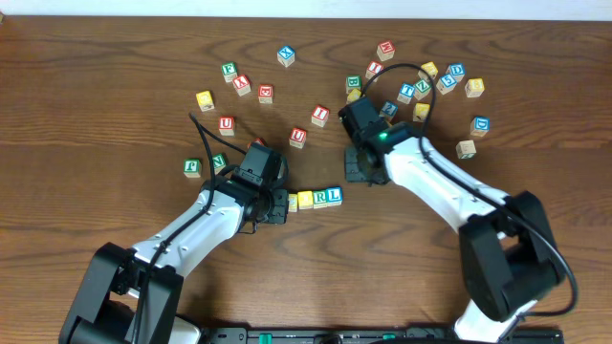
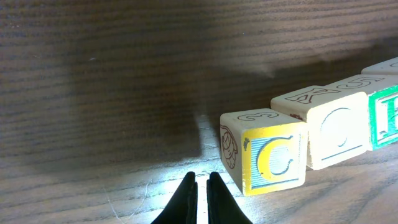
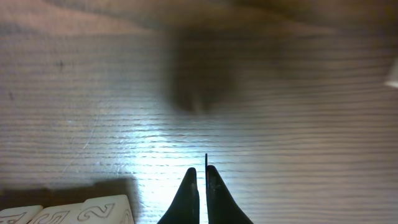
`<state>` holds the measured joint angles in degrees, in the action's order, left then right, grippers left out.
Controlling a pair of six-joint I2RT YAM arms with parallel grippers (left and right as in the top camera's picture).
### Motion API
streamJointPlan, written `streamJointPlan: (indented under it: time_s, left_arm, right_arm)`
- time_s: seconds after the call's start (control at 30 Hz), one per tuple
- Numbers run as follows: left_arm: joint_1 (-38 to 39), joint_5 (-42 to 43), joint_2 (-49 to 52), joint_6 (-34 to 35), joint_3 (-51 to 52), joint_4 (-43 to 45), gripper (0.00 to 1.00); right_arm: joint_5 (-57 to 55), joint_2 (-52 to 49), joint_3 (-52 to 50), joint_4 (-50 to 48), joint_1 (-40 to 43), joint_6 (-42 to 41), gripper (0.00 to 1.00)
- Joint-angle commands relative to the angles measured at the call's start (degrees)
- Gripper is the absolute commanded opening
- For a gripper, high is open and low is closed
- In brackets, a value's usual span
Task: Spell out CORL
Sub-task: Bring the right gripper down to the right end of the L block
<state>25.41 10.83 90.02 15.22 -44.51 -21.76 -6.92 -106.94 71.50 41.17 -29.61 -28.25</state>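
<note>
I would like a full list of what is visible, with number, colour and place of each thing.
table: one, brown wood, under everything
C cube: one, yellow face, left end of the middle row
O cube: one, pale yellow, next to the C cube
R cube: one, white with green letter, third in the row
L cube: one, blue with white letter, right end of the row
loose cubes: over twenty, red, green, blue and yellow, scattered on the far half
left arm: one, white and black, near left
right arm: one, white and black, near right
left fingers: two, black, shut, beside the C cube
right fingers: two, black, shut, over the table
</note>
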Motion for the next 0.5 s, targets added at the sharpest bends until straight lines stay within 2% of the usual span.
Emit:
streamJointPlan:
  time_s: [0.0,0.47]
  left_arm:
    - [0.13,0.55,0.24,0.39,0.42,-0.22,0.07]
    - [0.13,0.52,0.24,1.42,0.42,-0.17,0.07]
  right_arm:
    - [1.44,-2.08,-0.37,-0.70,-1.05,-0.79,0.01]
    - [4.33,-2.91,-0.37,-1.68,-2.56,-0.85,0.01]
